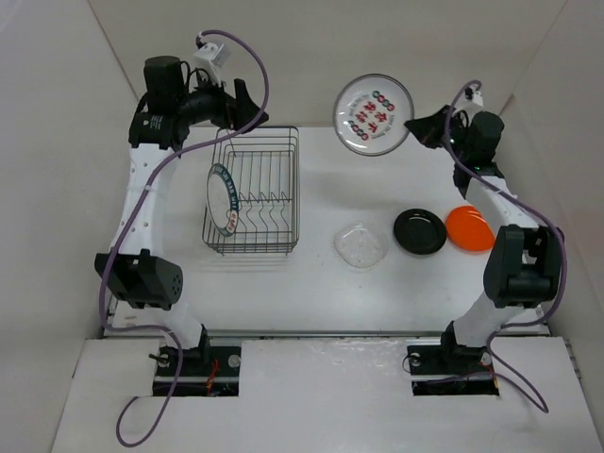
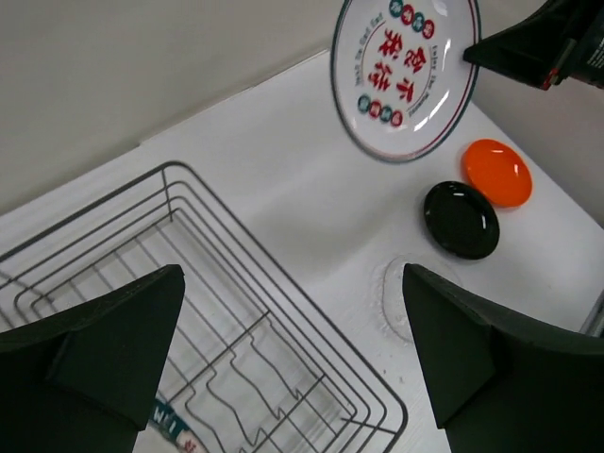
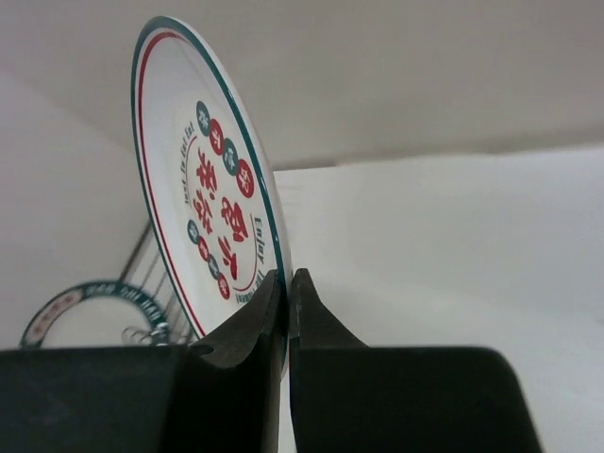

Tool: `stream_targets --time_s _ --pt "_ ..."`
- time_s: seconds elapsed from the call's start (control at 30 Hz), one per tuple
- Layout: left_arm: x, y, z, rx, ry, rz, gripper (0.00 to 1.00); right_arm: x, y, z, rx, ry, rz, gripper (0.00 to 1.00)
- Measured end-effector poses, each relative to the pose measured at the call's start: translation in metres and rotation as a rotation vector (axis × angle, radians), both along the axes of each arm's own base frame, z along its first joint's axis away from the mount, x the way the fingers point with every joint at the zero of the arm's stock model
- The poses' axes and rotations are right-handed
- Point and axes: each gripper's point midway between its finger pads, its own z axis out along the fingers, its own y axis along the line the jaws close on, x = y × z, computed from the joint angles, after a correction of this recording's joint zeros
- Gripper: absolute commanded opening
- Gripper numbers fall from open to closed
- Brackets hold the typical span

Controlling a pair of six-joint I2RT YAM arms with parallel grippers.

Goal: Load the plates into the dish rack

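Right gripper (image 3: 287, 283) is pinching the red-marked plate (image 1: 374, 114) by its rim, holding it aloft right of the dish rack (image 1: 294, 203). Next it's needing a carry left and a slot between prongs. Blue-rimmed plate (image 1: 223, 198) is standing inside, seemingly alone. Left gripper (image 1: 247, 106) is hovering wide open over the rack's far edge. Clear plate (image 1: 360, 244), black plate (image 1: 420, 231) and orange plate (image 1: 470, 228) are waiting on the table.

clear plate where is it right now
In the top view the clear plate lies flat on the table, right of centre, between the dish rack on its left and the black plate on its right, touching neither.
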Motion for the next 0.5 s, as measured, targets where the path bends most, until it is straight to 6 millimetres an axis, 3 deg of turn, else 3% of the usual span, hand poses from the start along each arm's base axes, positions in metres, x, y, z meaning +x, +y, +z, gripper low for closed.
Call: stream_targets --time_s 0.1,0.23,0.4,0.5 --pt "0.013 -0.019 -0.001 -0.032 -0.003 -0.073 1.0 -0.028 0.064 0.04 -0.039 -0.143 0.15 0.0" --pt "0.024 -0.037 -0.025 -0.049 0.054 -0.139 1.0 -0.058 0.127 0.055 -0.031 -0.214 0.329 0.0" --pt "0.03 -0.044 -0.048 -0.061 0.116 -0.179 0.95 -0.069 0.152 0.047 -0.008 -0.195 0.393 0.0" --pt "0.027 -0.046 -0.049 -0.067 0.121 -0.202 0.83 -0.069 0.157 0.046 0.009 -0.187 0.404 0.0"
